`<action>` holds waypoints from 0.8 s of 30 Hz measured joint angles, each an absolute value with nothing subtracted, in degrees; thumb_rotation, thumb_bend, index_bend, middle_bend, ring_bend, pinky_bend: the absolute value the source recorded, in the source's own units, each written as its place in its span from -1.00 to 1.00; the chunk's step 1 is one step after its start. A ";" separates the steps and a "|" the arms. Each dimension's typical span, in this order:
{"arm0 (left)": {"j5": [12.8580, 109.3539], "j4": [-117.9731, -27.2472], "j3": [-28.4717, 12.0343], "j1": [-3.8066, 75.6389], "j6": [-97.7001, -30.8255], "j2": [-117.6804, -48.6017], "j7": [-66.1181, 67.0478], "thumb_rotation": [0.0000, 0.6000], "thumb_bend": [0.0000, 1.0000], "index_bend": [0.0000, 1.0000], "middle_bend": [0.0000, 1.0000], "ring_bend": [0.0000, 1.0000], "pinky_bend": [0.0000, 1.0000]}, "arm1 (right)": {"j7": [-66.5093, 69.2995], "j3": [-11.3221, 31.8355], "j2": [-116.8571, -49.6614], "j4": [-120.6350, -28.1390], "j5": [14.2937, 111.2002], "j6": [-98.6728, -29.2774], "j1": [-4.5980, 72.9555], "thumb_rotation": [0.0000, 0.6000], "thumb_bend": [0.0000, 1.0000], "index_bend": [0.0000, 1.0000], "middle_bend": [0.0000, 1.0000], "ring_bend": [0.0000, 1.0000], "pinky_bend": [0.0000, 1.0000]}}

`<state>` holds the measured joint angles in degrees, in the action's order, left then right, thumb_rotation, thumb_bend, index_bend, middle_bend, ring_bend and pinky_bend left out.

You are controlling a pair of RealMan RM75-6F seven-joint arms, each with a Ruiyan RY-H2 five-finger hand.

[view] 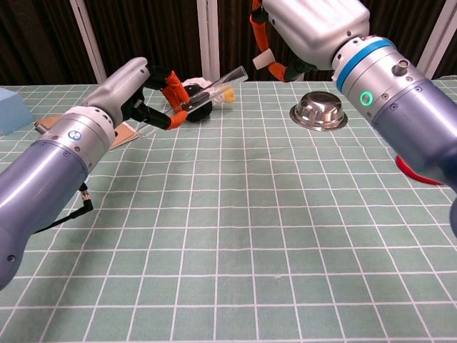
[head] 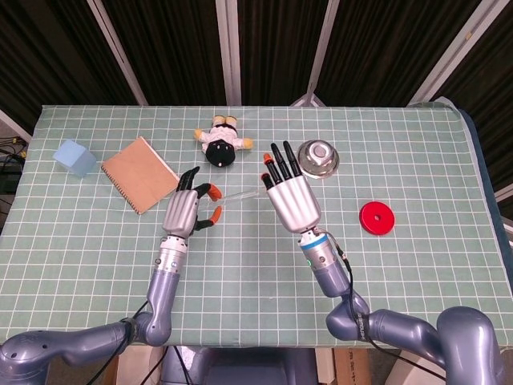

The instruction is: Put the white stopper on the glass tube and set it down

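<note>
Left hand (view: 139,89) grips glass tube (view: 214,81) aloft — open end pointing right and up. Right hand (view: 300,28) pinches white stopper (view: 263,58), just right of that mouth.

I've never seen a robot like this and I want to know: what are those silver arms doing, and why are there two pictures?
It is one robot with two arms, each ending in a hand like yours. One picture looks down from its head, the other looks out from its chest, so both show the same moment.

The left hand holds a clear glass tube above the table. The right hand pinches a small white stopper in its fingers, close to the tube's open end. The stopper is not on the tube yet.

On the green checked cloth lie a doll, a brown notebook, a blue block, a shiny metal bowl and a red disc.
</note>
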<state>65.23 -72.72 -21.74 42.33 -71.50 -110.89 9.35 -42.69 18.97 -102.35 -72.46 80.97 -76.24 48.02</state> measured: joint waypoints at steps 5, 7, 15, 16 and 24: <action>64.92 -73.01 -22.06 42.35 -71.44 -111.24 9.48 1.00 0.34 0.04 0.00 -0.88 -1.00 | -43.01 18.95 -102.63 -72.31 80.93 -76.37 48.23 1.00 -0.23 0.23 -0.51 -0.93 -1.00; 64.85 -73.10 -22.15 42.41 -71.45 -111.39 9.57 1.00 0.34 0.04 0.00 -0.88 -1.00 | -43.08 18.95 -102.71 -72.31 80.86 -76.42 48.26 1.00 -0.23 0.23 -0.51 -0.93 -1.00; 64.60 -73.32 -22.38 42.41 -71.56 -111.76 10.02 1.00 0.34 0.04 0.00 -0.88 -1.00 | -43.22 18.65 -102.85 -72.45 80.66 -76.49 48.20 1.00 -0.23 0.23 -0.51 -0.93 -1.00; 64.62 -73.38 -22.38 42.41 -71.57 -111.78 10.09 1.00 0.34 0.04 0.00 -0.88 -1.00 | -43.26 18.62 -102.91 -72.45 80.64 -76.48 48.21 1.00 -0.23 0.23 -0.51 -0.93 -1.00; 64.52 -73.96 -22.75 42.34 -71.83 -111.67 10.47 1.00 0.34 0.04 0.00 -0.88 -1.00 | -43.56 18.39 -103.40 -72.70 80.69 -76.55 48.41 1.00 -0.23 0.23 -0.51 -0.93 -1.00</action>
<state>64.52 -73.96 -22.75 42.34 -71.83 -111.67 10.47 -43.56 18.39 -103.40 -72.70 80.69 -76.55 48.41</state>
